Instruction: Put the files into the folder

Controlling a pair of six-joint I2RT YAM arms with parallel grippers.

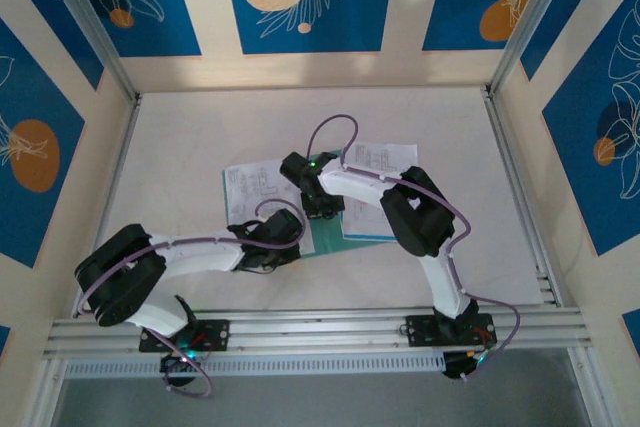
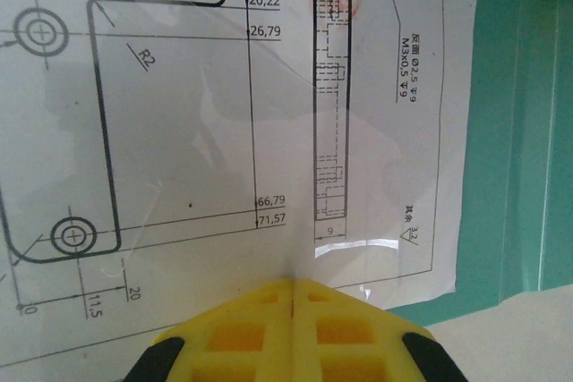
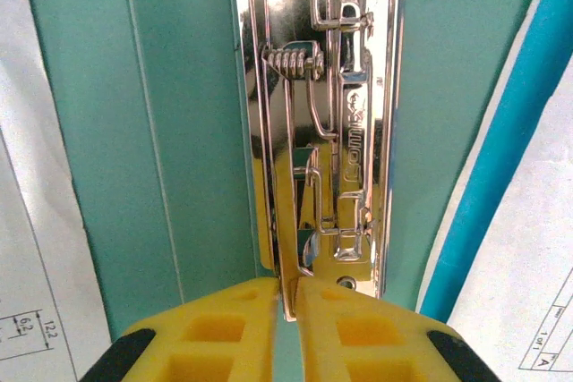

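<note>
The teal-green folder (image 1: pixel 330 235) lies open mid-table, between my two arms. A white sheet printed with drawings (image 1: pixel 252 185) lies over its left side, and another sheet with a blue edge strip (image 1: pixel 385 162) sits on the right. My left gripper (image 1: pixel 272 239) is at the left sheet's near edge. In the left wrist view its yellow fingers (image 2: pixel 294 285) are shut, pinching that drawing sheet (image 2: pixel 179 131), with the folder (image 2: pixel 510 131) showing green to the right. My right gripper (image 3: pixel 288 285) is shut on the lever of the folder's shiny metal clip (image 3: pixel 331 114). The blue-edged sheet (image 3: pixel 501 158) lies to its right.
The white table (image 1: pixel 200 137) is walled by aluminium posts and blue patterned panels on three sides. A metal rail (image 1: pixel 320 327) runs along the near edge by the arm bases. Open tabletop lies behind and to the left of the papers.
</note>
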